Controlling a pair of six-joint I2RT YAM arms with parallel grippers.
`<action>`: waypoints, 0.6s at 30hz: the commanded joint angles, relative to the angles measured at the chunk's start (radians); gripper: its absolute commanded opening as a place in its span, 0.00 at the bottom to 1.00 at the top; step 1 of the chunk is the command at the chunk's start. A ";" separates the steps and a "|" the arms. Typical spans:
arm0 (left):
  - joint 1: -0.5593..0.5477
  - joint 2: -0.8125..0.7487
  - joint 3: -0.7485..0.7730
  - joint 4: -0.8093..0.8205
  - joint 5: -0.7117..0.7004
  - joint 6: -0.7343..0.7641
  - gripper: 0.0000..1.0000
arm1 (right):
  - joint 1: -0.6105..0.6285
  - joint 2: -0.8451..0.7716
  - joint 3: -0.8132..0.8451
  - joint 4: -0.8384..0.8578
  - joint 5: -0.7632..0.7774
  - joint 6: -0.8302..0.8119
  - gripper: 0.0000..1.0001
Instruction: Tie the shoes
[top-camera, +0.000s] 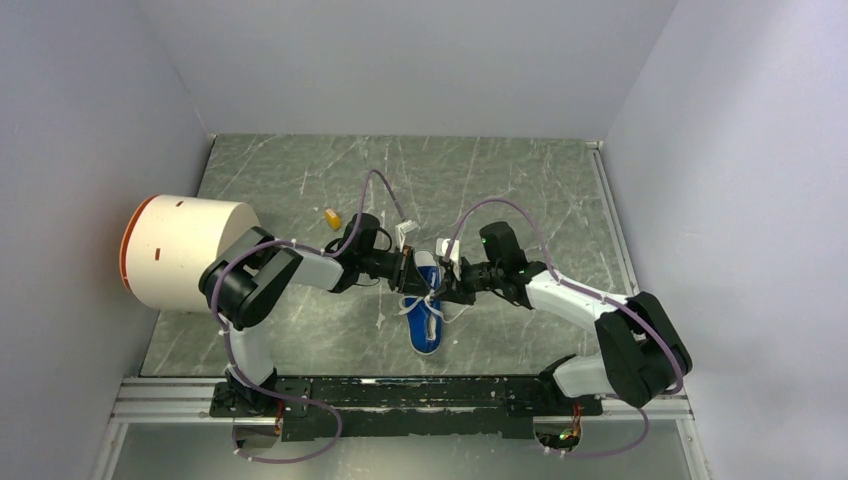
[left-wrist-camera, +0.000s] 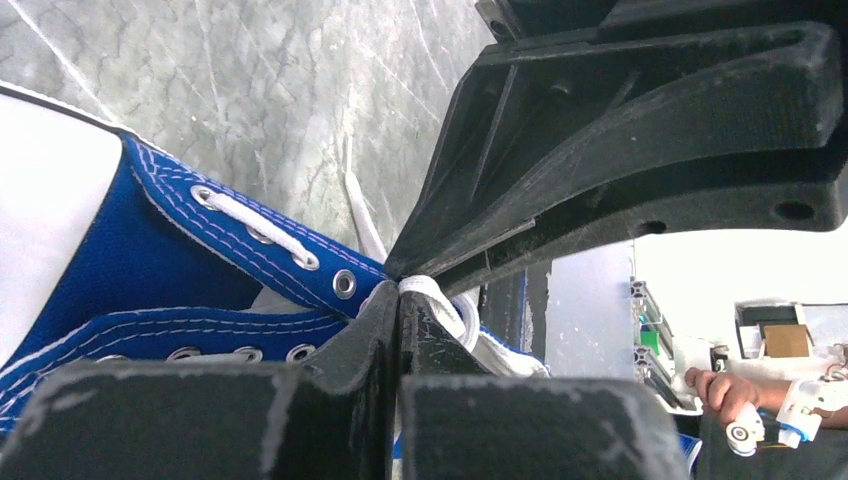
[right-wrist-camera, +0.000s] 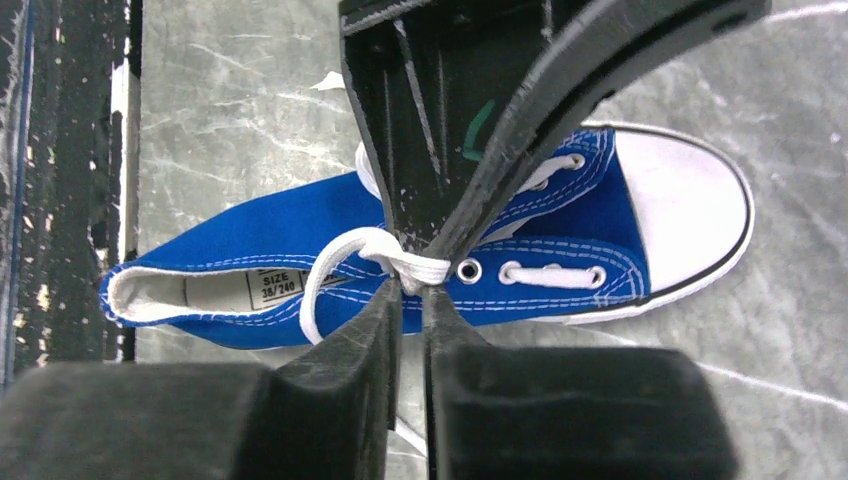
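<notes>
Black base rail (top-camera: 420, 392) spans the near edge. On the grey marbled table (top-camera: 300, 180), the blue sneaker (top-camera: 425, 330) lies centrally, toe pointing away. Left gripper (left-wrist-camera: 399, 296) and right gripper (right-wrist-camera: 411, 292) are each clamped tight on its white laces (right-wrist-camera: 400, 263). Grey walls (top-camera: 400, 60) enclose three sides.

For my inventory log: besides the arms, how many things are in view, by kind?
sneaker: 1
yellow block: 1
white drum: 1
Total: 3
</notes>
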 joint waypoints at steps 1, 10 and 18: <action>-0.008 -0.028 -0.005 0.018 0.035 0.012 0.05 | 0.006 0.015 0.034 0.029 -0.002 -0.003 0.00; 0.036 -0.102 -0.031 -0.140 0.007 0.125 0.38 | 0.007 -0.048 0.004 -0.032 0.055 -0.026 0.00; 0.078 -0.126 -0.042 -0.303 -0.010 0.246 0.45 | 0.006 -0.080 -0.013 -0.047 0.074 -0.027 0.00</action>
